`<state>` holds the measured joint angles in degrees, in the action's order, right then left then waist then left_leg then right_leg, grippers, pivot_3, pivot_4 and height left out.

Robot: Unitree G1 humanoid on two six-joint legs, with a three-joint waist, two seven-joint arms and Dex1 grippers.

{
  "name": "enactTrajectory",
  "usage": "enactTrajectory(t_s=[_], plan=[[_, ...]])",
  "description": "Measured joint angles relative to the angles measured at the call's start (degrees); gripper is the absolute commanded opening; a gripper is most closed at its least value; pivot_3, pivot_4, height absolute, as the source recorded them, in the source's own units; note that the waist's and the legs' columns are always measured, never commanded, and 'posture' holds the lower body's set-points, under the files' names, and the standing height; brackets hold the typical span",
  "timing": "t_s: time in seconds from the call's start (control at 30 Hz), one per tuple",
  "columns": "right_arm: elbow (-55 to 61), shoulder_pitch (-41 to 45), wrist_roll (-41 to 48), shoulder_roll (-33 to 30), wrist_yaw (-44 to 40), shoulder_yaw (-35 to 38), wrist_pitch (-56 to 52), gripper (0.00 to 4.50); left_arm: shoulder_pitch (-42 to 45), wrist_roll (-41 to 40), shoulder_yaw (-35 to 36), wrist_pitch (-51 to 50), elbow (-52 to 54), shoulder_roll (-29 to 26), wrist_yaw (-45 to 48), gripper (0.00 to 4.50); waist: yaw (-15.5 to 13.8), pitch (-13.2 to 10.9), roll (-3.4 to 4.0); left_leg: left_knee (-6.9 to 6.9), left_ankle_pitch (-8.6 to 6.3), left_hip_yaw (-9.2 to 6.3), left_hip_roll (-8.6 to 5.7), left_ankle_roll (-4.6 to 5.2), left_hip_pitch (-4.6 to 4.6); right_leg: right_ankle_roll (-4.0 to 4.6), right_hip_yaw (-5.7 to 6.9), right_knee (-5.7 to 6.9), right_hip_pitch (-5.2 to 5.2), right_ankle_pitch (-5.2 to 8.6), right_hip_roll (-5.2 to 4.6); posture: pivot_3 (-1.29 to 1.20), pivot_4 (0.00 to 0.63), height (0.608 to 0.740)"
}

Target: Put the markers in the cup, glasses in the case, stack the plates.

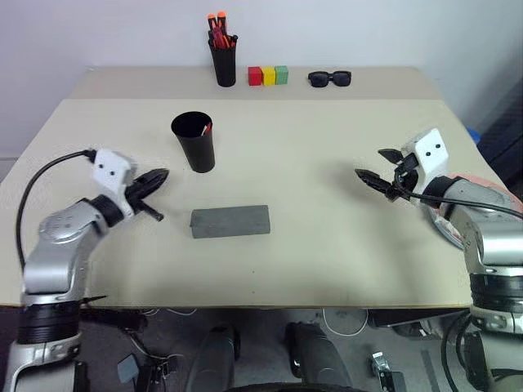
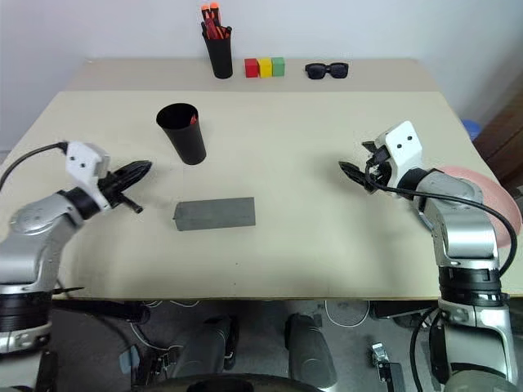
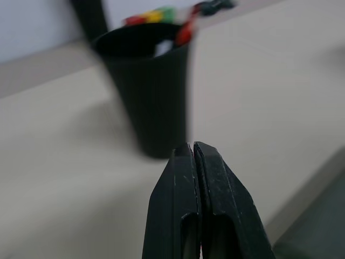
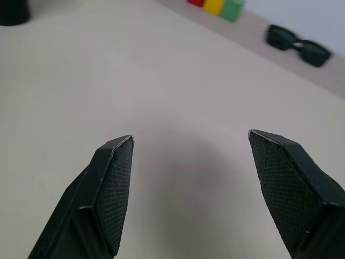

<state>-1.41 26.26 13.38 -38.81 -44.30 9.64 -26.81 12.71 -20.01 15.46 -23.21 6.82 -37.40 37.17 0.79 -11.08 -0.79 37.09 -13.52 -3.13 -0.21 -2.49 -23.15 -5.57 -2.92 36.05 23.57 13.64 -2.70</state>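
The black cup [image 1: 194, 143] stands upright on the table's left half. A red marker [image 1: 206, 128] leans inside it, and beside that marker's red tip [image 3: 185, 32] a white marker [image 3: 161, 47] shows at the rim. The grey case [image 1: 230, 220] lies in front of the cup with its lid down. The glasses are on the back ledge. A salmon pink plate [image 2: 489, 186] lies at the table's right edge, partly under my right arm. My left gripper [image 1: 159, 175] is shut and empty, left of the cup and case. My right gripper [image 1: 373, 163] hovers open and empty over bare table on the right.
Along the back ledge stand a slim black pen pot [image 1: 224, 61] full of orange-capped pens, a row of red, yellow and green blocks [image 1: 268, 76], and black sunglasses [image 1: 329, 78]. Bare tabletop lies between the case and my right gripper.
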Motion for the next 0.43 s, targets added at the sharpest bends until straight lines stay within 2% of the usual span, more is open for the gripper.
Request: enactTrajectory(t_s=[0.13, 0.43], plan=[[-4.74, 0.72, 0.27, 0.0, -1.74, -1.05, 1.5, 3.44, -3.43, 0.09, 1.23, -0.15, 0.74, -0.08, -0.92, 0.0, -0.06, 0.0, 0.0, -0.03, 0.0, -0.05, 0.02, 0.0, -0.02, 0.01, 0.04, 0.03, 0.03, 0.0, 0.03, 0.0, 0.15, 0.74], [-5.76, 0.65, -0.36, 0.54, -2.51, -4.8, 3.24, 3.44, -5.78, -1.79, 1.98, -1.24, 5.18, 2.23, -3.83, 0.0, 0.32, 0.0, 0.0, -0.05, 0.0, -0.02, 0.03, -0.01, 0.0, 0.01, 0.03, 0.05, 0.06, -0.01, 0.06, 0.0, 0.15, 0.74]])
